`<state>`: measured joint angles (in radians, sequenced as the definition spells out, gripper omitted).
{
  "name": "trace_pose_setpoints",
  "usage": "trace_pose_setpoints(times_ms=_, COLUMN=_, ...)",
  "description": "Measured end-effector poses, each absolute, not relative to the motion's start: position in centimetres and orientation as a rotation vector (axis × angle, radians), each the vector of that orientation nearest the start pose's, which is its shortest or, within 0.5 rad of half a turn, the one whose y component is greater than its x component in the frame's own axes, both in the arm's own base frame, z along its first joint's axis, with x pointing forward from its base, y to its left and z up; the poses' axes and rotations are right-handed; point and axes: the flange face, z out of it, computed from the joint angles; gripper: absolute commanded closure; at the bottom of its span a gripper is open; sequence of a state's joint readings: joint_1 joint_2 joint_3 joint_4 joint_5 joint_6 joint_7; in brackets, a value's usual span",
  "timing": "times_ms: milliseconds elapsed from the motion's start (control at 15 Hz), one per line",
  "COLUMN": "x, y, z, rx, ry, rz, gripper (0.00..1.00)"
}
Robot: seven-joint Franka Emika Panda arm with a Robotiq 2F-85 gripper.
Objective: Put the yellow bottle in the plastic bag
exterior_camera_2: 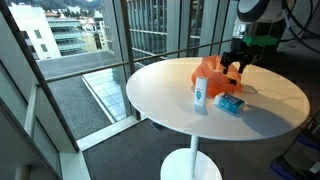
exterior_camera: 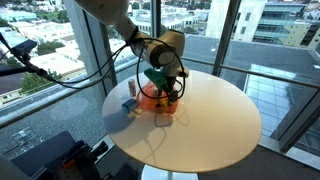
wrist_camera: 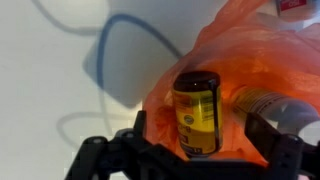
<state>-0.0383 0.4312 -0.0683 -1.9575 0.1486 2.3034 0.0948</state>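
Observation:
The yellow bottle [wrist_camera: 198, 112], with a dark cap and yellow label, lies on the orange plastic bag [wrist_camera: 235, 50] in the wrist view, cap pointing away. My gripper [wrist_camera: 196, 135] hangs just above it, a finger on each side with a gap to the bottle, so it is open. In both exterior views the gripper [exterior_camera: 160, 86] [exterior_camera_2: 237, 68] is low over the orange bag [exterior_camera: 157, 100] [exterior_camera_2: 210, 70] on the round white table [exterior_camera: 215, 125]. The bottle itself is hidden only in the second.
A second pale bottle [wrist_camera: 275, 105] lies in the bag to the right. A small white bottle [exterior_camera_2: 201, 93] and a blue box [exterior_camera_2: 230, 103] stand beside the bag. Glass walls surround the table [exterior_camera_2: 165, 105].

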Motion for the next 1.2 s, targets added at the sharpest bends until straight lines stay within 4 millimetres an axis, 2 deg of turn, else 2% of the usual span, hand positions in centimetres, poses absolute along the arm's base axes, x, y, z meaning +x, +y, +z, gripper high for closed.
trace_pose_setpoints(times_ms=267, x=60.0, y=-5.9, z=27.5, rx=-3.018, ry=0.423, rz=0.170, gripper=0.00)
trace_pose_setpoints(times_ms=667, x=57.8, y=-6.1, z=32.8, rx=-3.018, ry=0.291, rz=0.309, gripper=0.00)
trace_pose_setpoints(times_ms=1200, x=53.7, y=-8.3, z=41.6, rx=-3.080, ry=0.260, rz=0.372, gripper=0.00)
